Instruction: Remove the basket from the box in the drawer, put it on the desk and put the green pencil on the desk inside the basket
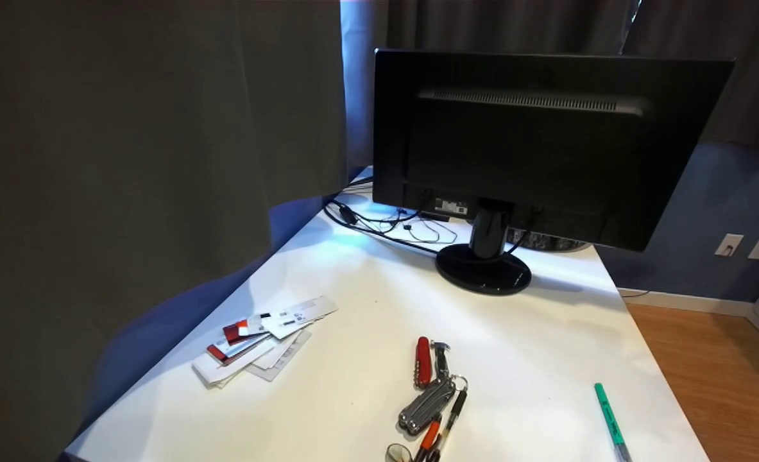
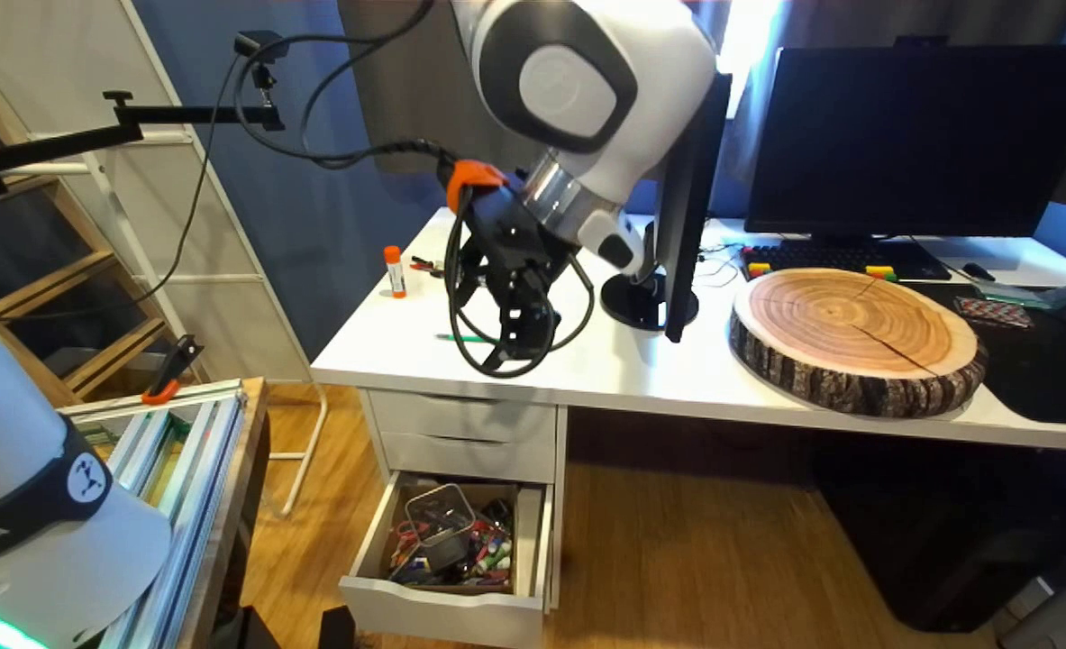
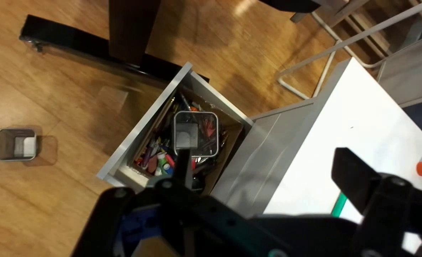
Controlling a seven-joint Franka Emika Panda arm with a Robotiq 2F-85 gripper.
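Observation:
The dark wire-mesh basket sits tilted on mixed pens and tools in a cardboard box inside the open bottom drawer. In the wrist view the basket shows its square pale rim, partly behind a fingertip. The green pencil lies on the white desk near its edge; it also shows in an exterior view and, partly hidden by a finger, in the wrist view. My gripper is open and empty. In an exterior view the gripper hangs above the desk near the pencil.
A second small mesh basket stands on the wooden floor. A glue stick stands on the desk. Red and metal tools, cards and a monitor are on the desk. A wood slab lies further along.

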